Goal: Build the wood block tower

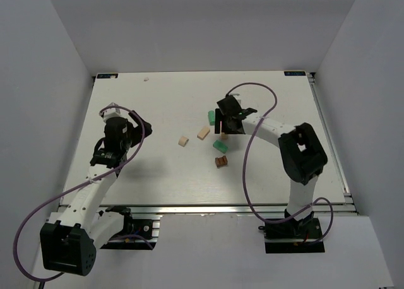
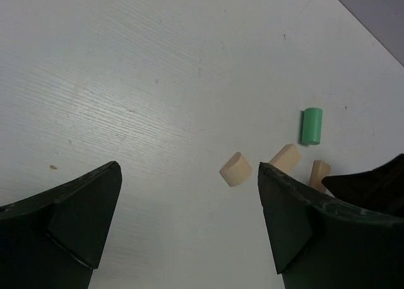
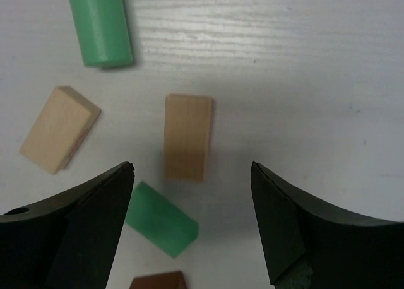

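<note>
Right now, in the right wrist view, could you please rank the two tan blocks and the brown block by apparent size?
Largest: the centre tan block and the left tan block, too alike to rank.
Smallest: the brown block, though the frame edge cuts it off.

I saw my right gripper (image 1: 222, 120) hanging among the blocks, just beside a mint green block (image 1: 211, 117); the dark brown block (image 1: 221, 162) lay nearer the bases.
</note>
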